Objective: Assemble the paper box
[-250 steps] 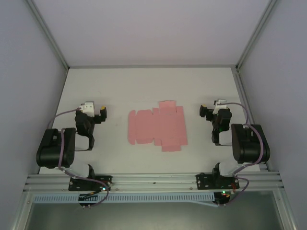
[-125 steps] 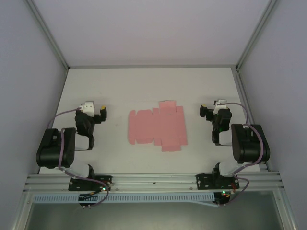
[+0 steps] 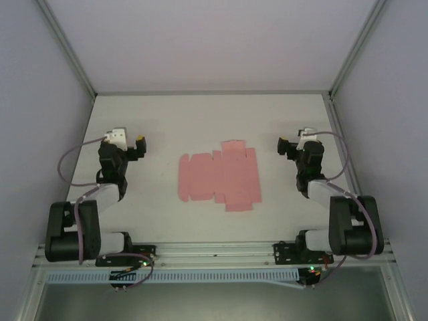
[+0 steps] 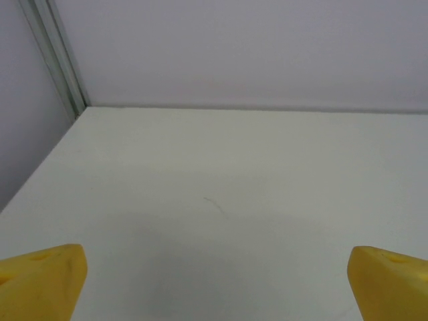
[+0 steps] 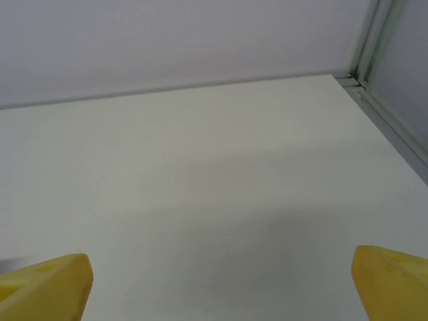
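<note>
**Top external view: pink sheet flat at mid-frame, both my sets of fingers spread wide**

At the left of the frame my left arm reaches up from its base at the lower edge. My left fingers sit left of centre, spread wide and holding nothing. They hang over the white bench, well apart from the paper.

In the middle of the frame lies the paper box. It is a flat pink die-cut sheet, unfolded, resting on the bench. Its left part is a plain panel with small notches along the upper edge. Its right part carries flaps that stick out toward the top and the bottom of the frame. It sits between my two sets of fingers and touches neither.

At the right, my right fingers sit right of centre, also spread wide and gripping nothing, near the sheet's upper right flap but clear of it.

In the left wrist view my left fingers show as yellow tips in the two lower corners, with white bench between them, a faint thin mark near the centre and a metal post at upper left.

In the right wrist view my right fingers fill the lower corners likewise, with a metal post at upper right.
</note>
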Available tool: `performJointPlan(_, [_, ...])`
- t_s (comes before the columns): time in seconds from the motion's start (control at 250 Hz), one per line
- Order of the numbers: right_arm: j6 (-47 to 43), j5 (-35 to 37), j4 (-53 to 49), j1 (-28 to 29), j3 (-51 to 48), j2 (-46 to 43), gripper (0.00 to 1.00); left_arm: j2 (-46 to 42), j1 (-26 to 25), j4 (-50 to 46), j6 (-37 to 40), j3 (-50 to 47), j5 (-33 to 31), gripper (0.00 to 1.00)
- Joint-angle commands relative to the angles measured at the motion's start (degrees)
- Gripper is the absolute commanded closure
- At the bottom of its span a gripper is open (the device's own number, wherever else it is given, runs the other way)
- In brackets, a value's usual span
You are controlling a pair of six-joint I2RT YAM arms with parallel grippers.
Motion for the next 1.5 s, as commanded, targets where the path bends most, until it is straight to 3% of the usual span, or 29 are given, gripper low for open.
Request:
performJointPlan(0.0, [6.1, 2.5, -22.3, 4.2, 9.4, -3.5, 0.0, -3.0, -1.6, -18.2, -11.6, 6.4, 4.0, 0.0])
performJointPlan(0.104, [13.6, -3.4, -35.1, 9.5, 15.9, -1.8, 0.13, -2.2, -5.9, -28.0, -16.8, 10.1, 9.8, 0.0])
performJointPlan(0.2, [17.0, -8.0, -40.6, 16.0, 19.2, 1.9, 0.21, -1.0, -11.9, -32.8, -20.7, 11.6, 10.0, 0.0])
performJointPlan(0.287, [21.6, -9.8, -40.9, 20.4, 20.7, 6.4, 0.32, 1.6, -14.8, -37.0, -24.4, 13.1, 12.7, 0.0])
performJointPlan(0.423, [26.2, -19.2, -37.1, 21.6, 21.0, 14.7, 0.48, 5.2, -17.0, -38.9, -27.4, 13.2, 15.9, 0.0])
performJointPlan(0.563, [27.1, -15.0, -38.0, 21.5, 20.5, 19.9, 0.51, 8.6, -19.0, -36.8, -28.2, 13.2, 21.0, 0.0])
performJointPlan(0.719, [28.2, -13.0, -38.2, 21.4, 17.7, 22.6, 0.54, 10.8, -20.0, -36.8, -28.2, 13.8, 22.5, 0.0])
performJointPlan(1.158, [31.1, -11.9, -34.4, 20.3, 9.7, 22.5, 0.6, 15.8, -22.3, -34.2, -27.6, 13.1, 26.8, 0.01])
performJointPlan(1.497, [31.9, -13.2, -32.1, 20.3, 8.2, 23.0, 0.61, 16.7, -23.5, -22.0, -30.7, 10.4, 36.7, 0.05])
